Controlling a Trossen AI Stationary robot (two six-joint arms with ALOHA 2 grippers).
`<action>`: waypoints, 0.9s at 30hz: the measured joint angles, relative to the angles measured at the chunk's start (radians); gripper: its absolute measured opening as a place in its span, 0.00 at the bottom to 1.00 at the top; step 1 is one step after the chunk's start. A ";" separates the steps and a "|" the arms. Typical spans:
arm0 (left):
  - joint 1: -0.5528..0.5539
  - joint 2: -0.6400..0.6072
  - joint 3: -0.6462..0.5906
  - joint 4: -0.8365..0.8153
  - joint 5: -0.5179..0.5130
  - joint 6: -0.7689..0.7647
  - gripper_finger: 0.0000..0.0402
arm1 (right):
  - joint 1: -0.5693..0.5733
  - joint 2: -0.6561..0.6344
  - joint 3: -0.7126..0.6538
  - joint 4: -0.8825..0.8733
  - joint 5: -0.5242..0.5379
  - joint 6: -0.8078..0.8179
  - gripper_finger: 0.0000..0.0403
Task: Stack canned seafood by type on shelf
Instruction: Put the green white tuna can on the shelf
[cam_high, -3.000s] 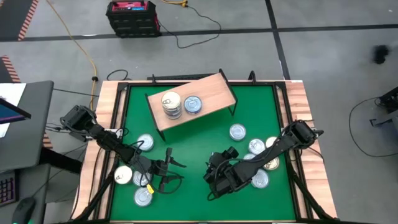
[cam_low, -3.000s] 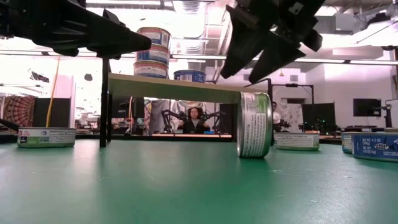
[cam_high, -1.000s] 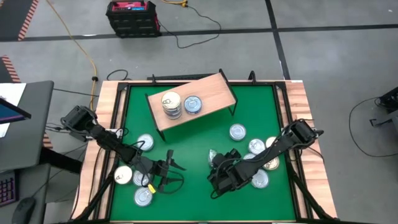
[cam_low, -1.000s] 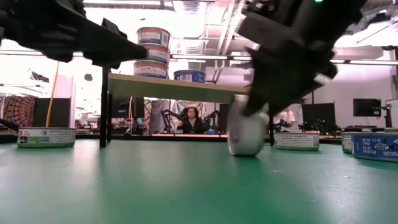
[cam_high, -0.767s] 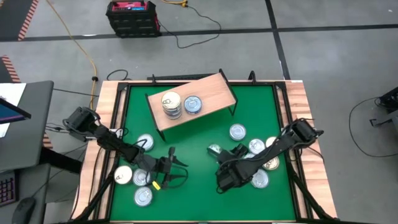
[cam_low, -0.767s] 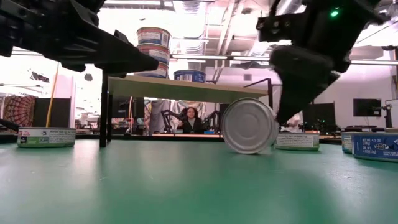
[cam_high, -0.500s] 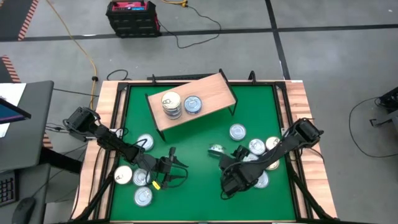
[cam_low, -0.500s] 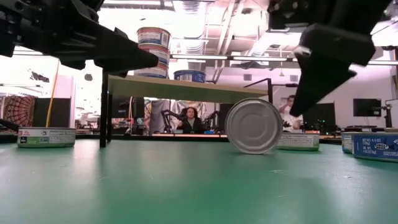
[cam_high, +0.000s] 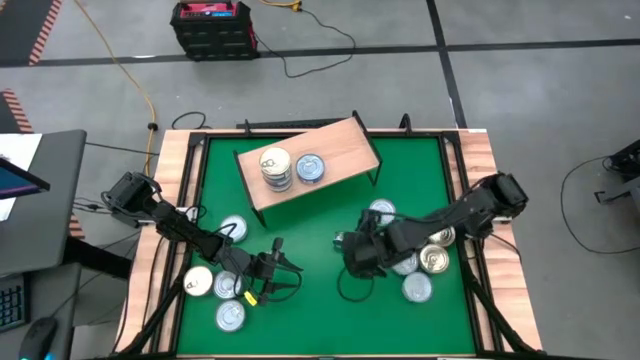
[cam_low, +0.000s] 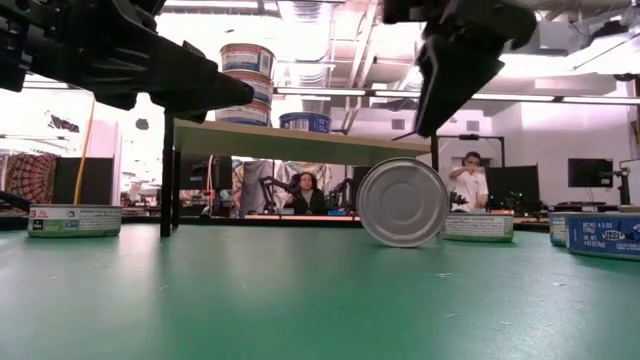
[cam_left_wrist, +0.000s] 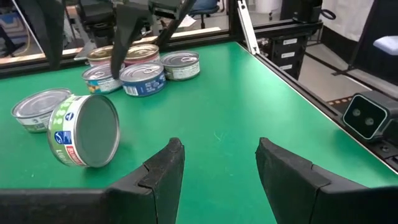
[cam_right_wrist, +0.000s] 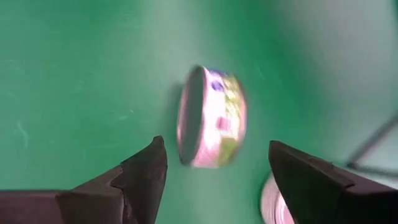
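green table (cam_high: 310, 300) first, wooden shelf (cam_high: 345, 148) at its far side; right gripper (cam_right_wrist: 214, 171) spread wide and empty, directly over the on-edge can (cam_low: 402, 202); left gripper (cam_left_wrist: 214, 163) parted, empty, farther off; right arm nearer.

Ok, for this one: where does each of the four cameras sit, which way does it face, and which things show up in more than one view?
High view: above, looking straight down on the green table, the shelf, both arms.
Low view: at table-top height, level across it; the can on its edge in the middle, arms overhead.
Left wrist view: past the left claw, open, toward the same can.
Right wrist view: down between the right claw, open, onto that can.
Shared: the can on its edge shows in the low view and both wrist views.
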 joint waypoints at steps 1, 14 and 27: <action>0.000 0.000 0.000 0.000 0.000 0.005 0.47 | -0.018 0.002 0.000 0.014 -0.027 -0.022 0.76; 0.000 0.000 0.000 -0.016 -0.006 0.018 0.47 | -0.154 0.018 0.000 0.061 -0.248 -0.041 0.76; 0.000 0.000 0.000 -0.017 -0.007 0.007 0.47 | -0.168 0.076 0.000 0.102 -0.269 -0.036 0.76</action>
